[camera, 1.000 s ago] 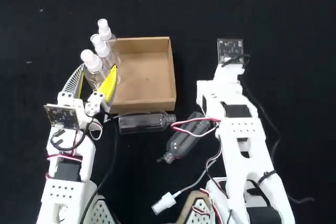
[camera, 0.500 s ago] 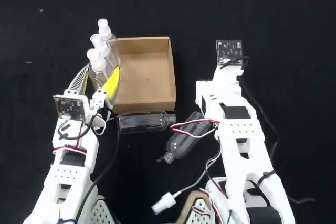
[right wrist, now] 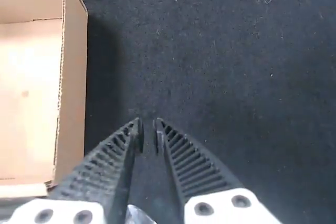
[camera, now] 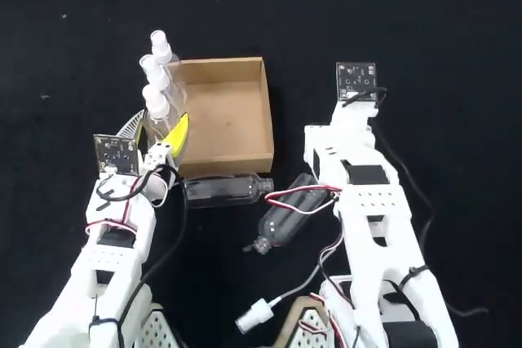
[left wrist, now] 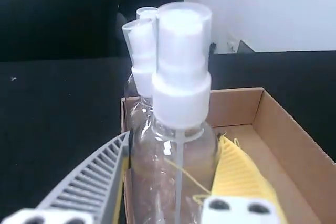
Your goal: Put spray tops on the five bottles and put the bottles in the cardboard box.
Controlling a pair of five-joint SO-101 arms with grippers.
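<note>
My left gripper (camera: 157,129) is shut on a clear bottle (left wrist: 176,150) with a white spray top (left wrist: 181,66), held upright at the left wall of the cardboard box (camera: 224,112). Its grey finger (left wrist: 89,187) and yellow finger (left wrist: 241,182) press the bottle's sides. Two more topped bottles (camera: 152,69) (camera: 162,43) stand just behind it by the same wall. Two topless bottles (camera: 224,189) (camera: 285,218) lie in front of the box. A loose spray top (camera: 254,314) lies near the front edge. My right gripper (right wrist: 147,135) is shut on nothing over the black table, right of the box (right wrist: 31,87).
The table top (camera: 440,55) is black cloth. The right arm's red and white cables (camera: 302,197) drape over the nearer lying bottle. The box's inside (left wrist: 262,145) is bare cardboard.
My left arm has lowered the held bottle and moved it slightly to the right, closer to the box's left wall. The right arm has not moved.
</note>
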